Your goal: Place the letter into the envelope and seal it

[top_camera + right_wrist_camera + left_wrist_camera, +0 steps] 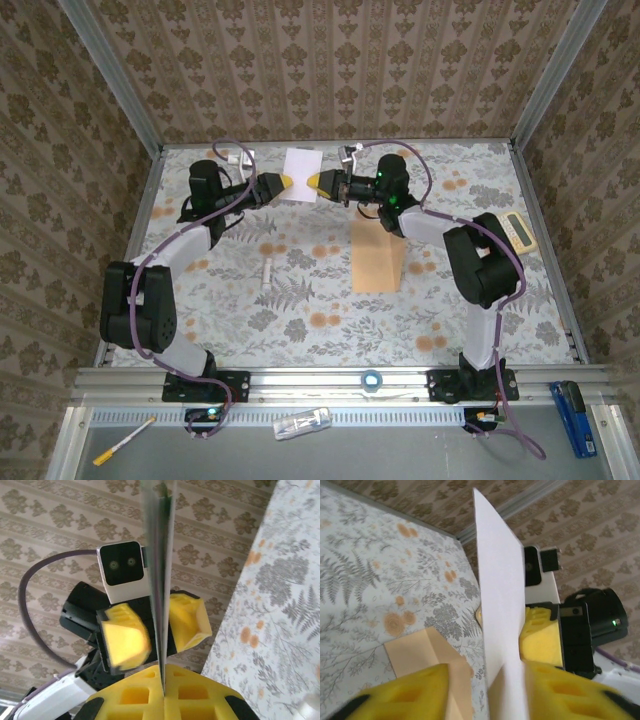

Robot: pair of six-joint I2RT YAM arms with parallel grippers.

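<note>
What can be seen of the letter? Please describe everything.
The letter is a thin, flat, whitish paper sheet with a dark green stripe showing at its edge. It hangs in the air over the far end of the table. The right gripper pinches one side; the fingers of the left gripper stand apart around the other.

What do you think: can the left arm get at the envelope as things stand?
Probably yes. The left fingers stand open around the letter, which the right fingers pinch, so that arm looks free to leave. The envelope lies flat on the table, though the right arm hangs over its far end.
</note>
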